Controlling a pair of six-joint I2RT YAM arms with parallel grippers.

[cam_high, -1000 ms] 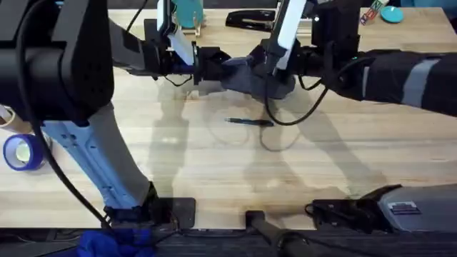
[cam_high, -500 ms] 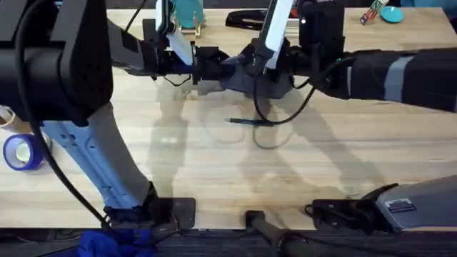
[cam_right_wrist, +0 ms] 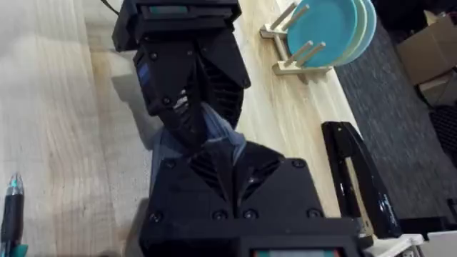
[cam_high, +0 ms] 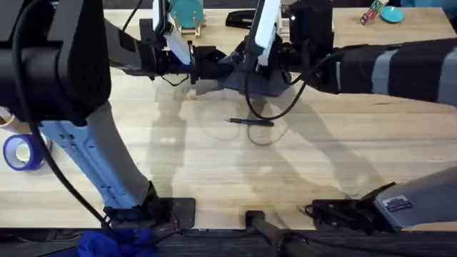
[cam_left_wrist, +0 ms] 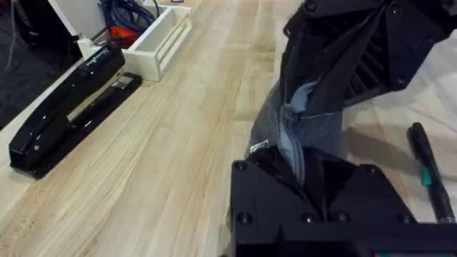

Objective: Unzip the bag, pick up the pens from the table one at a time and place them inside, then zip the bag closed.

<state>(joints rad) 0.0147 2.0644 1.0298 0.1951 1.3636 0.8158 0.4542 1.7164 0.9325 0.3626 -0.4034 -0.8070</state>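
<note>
You're clamping both claws on the bag [cam_high: 250, 77] at the worktop's [cam_high: 214, 164] far side: left claw [cam_left_wrist: 300, 160] on one end, right claw [cam_right_wrist: 203, 143] near the zipper. The fabric's looking soft and floppy, so be gripping the zipper tab. The pen [cam_high: 250, 122] is lying just in front.

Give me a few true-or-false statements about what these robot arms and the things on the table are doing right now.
1. Both claws grip the bag. True: the left claw and the right claw pinch it.
2. The pen is inside the bag. False: it lies on the table.
3. A black stapler lies on the table. True.
4. The roll of blue tape sits beside the pen. False: it sits far off at the table's left edge.
</note>
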